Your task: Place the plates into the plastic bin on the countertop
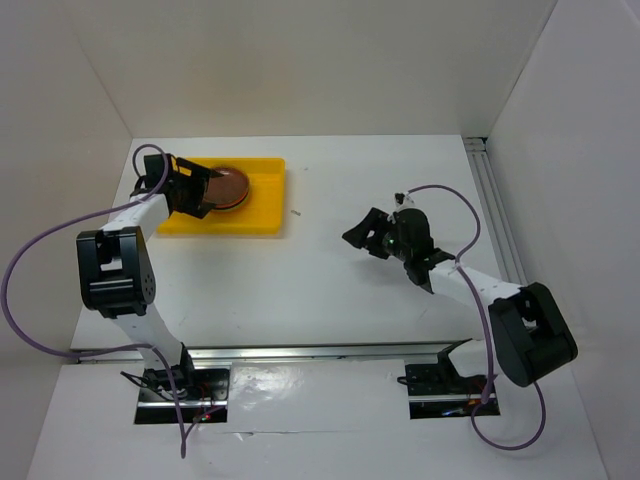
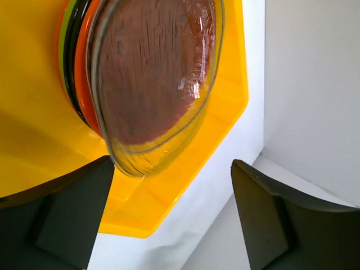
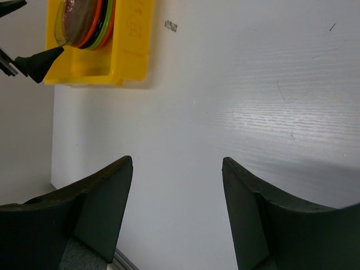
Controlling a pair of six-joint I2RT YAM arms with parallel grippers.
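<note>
1. Plates (image 1: 230, 188) need their setting first: the white surface (image 1: 330, 290) is the biggest thing in view, and every dish I can find is gathered at its far left.
2. The plastic bin (image 1: 262, 205), bright yellow, sits there on the surface. Its long axis runs left to right in the top view.
3. Inside it the plates make one stack around the middle of the bin. Through the left wrist camera I see lime green, black and orange rims at its edge.
4. The top dish (image 2: 152, 73), glassy with a brownish face, is not seated square. It tilts off the stack, and its low rim ends just beside one finger of my left claw (image 2: 173, 163). Whether they touch I cannot tell.
5. That left claw hangs over the bin's left end with its fingers wide apart, clamped on nothing. The tilted dish lies straight ahead of it, so this is by far the nearer arm. I judge that a nudge to level the dish, or a clean withdrawal, belongs to it.
6. My right claw (image 3: 177, 160) is well apart from the bin, over the middle right of the surface, with its fingers spread and empty.
7. A tiny scrap (image 1: 296, 212) lies just right of the bin.
</note>
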